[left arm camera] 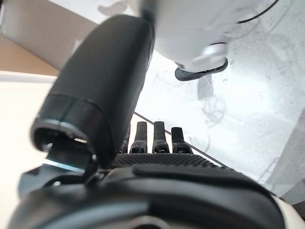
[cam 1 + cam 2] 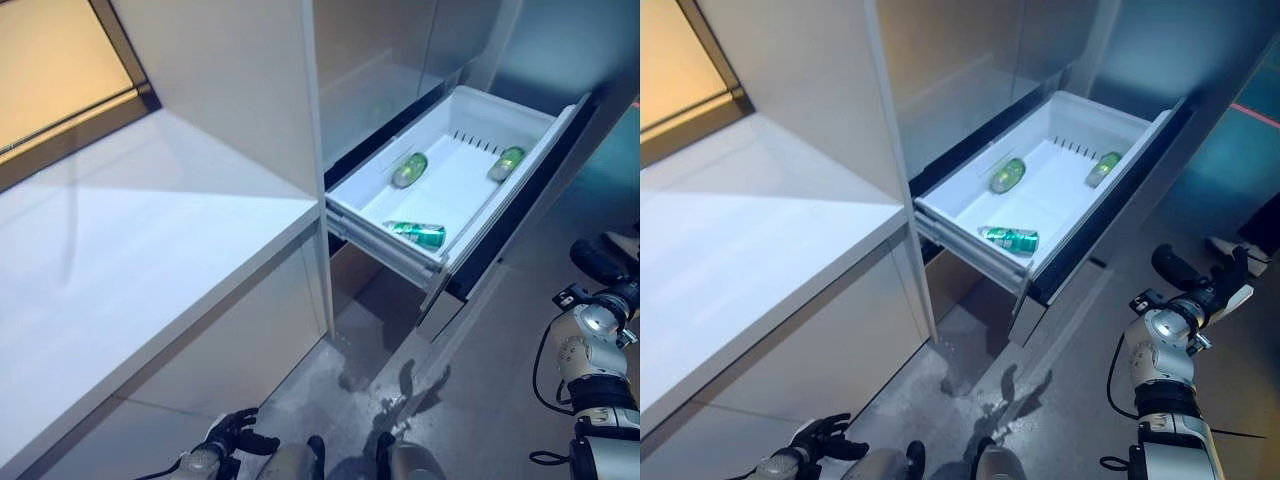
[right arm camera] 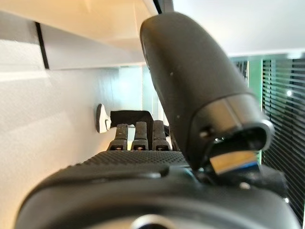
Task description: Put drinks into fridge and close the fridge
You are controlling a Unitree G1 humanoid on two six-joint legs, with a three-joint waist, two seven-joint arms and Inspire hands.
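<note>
Right arm [image 2: 1160, 385] was silver-grey, built of rounded metallic segments with black bands between them. Right hand [image 2: 1185, 272] was dark, matte. Left hand [image 2: 232, 432] was likewise dark. In the wrist views both palms showed a fine ribbed texture and smooth black thumbs.

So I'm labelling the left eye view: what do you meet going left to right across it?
White counter → left hand low down → open fridge drawer, in it the near can, then the far-right can → right hand at the right edge.
</note>
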